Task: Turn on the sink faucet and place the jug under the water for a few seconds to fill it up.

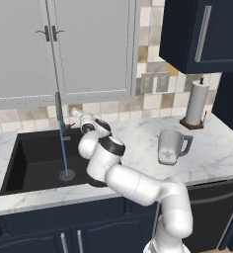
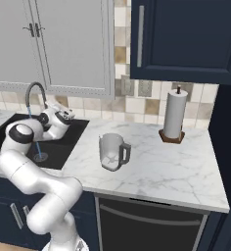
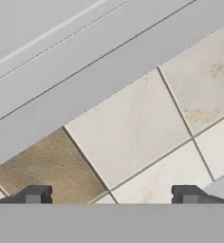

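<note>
The two dark finger tips (image 3: 33,194) stand wide apart with nothing between them, facing square wall tiles (image 3: 133,128) — cream, beige and one tan — under a flat grey cabinet edge (image 3: 85,71). In the base views the one gripper (image 1: 75,113) sits above the back edge of the sink, just beside the faucet, pointing at the wall.

One sink faucet (image 1: 58,106): a slim grey metal spout, arched at the top in the right base view. From it falls a single thin, straight, bright-blue stream of water (image 1: 64,148), landing on the round grey drain (image 1: 66,174). One sink (image 1: 34,158) — a black rectangular basin sunk in the white, grey-veined marble counter (image 1: 138,133).

One jug (image 1: 171,146) stands upright on the counter to the right of the sink, well apart from the water and the gripper. It is pale grey, translucent, tapered toward the base, with a loop handle on its side.

Farther right, near the wall, one white paper-towel roll (image 1: 196,104) stands on a dark wooden base with a thin post. Two grey outlet plates (image 1: 155,82) sit on the tiles. Navy cabinets hang above and run below the counter.
</note>
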You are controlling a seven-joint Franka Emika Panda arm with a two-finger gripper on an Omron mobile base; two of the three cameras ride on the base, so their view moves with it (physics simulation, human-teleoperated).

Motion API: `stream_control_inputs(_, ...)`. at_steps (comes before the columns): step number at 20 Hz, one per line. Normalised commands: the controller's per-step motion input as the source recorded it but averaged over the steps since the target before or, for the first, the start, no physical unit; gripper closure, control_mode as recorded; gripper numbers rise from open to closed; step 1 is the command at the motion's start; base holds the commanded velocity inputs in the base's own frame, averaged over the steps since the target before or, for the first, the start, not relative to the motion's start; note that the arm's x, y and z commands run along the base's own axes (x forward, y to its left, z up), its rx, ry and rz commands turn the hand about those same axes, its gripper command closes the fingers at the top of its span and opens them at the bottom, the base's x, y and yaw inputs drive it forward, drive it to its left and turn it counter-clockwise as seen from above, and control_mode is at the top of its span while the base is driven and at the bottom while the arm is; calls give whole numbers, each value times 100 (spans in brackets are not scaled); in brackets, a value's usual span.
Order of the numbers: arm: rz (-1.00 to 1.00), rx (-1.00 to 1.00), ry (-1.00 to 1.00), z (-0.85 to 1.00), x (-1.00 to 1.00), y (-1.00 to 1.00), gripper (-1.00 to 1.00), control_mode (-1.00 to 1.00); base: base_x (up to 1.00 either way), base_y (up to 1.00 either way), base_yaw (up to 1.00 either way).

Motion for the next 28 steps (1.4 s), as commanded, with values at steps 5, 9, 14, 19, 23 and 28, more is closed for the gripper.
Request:
stream_control_inputs(5,0,5,-6,95,-13,-64,-100,-100,0,0,0)
stream_control_inputs(9,0,3,-2,100,-26,-45,-100,-100,0,0,0)
stream_control_inputs(14,0,2,1,100,-29,-19,-100,-100,0,0,0)
stream_control_inputs(19,0,0,7,100,-38,-15,-100,-100,0,0,0)
stream_control_inputs(23,0,0,7,75,-97,-22,-100,-100,0,0,0)
stream_control_inputs(28,0,0,8,88,-99,-48,-100,-100,0,0,0)
